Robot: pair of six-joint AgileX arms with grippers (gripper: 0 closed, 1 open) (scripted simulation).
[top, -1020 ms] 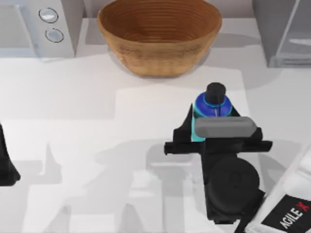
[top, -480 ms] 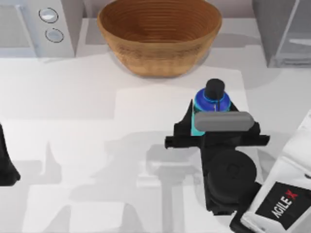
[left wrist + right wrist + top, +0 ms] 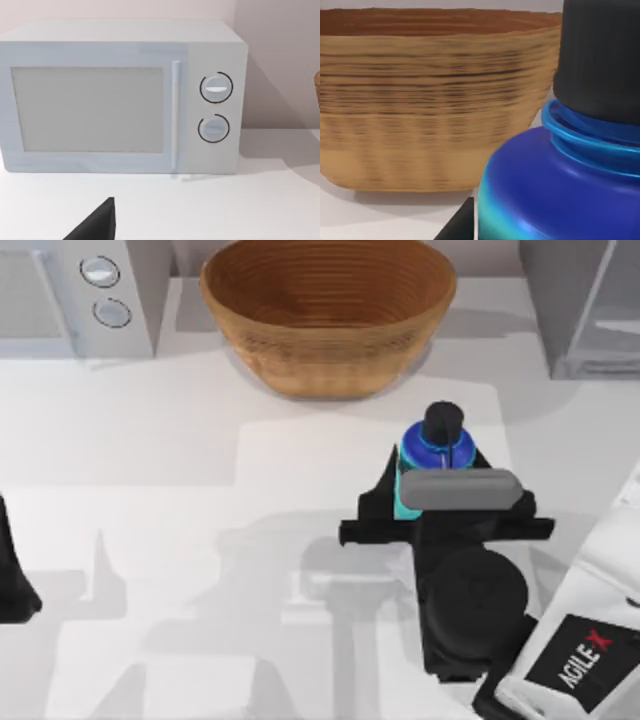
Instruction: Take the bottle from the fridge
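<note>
White table [image 3: 150,440] carries everything under the overhead camera. Right of its middle, the right gripper [image 3: 432,502] pinches the bottle [image 3: 437,452] by its teal lower body, black cap upright and poking out beyond the fingers toward the woven bowl [image 3: 328,310] at the far edge. At the far right corner stands the fridge [image 3: 585,305], well apart from the bottle. Beside the near left edge sits the left gripper [image 3: 12,580], parked facing the microwave [image 3: 125,97]; whether its fingers are spread cannot be told.

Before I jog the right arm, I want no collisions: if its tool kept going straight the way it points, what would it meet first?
The right tool points across the table; beyond the bottle at its tips, the woven bowl likely comes first, though depth is unclear.
</note>
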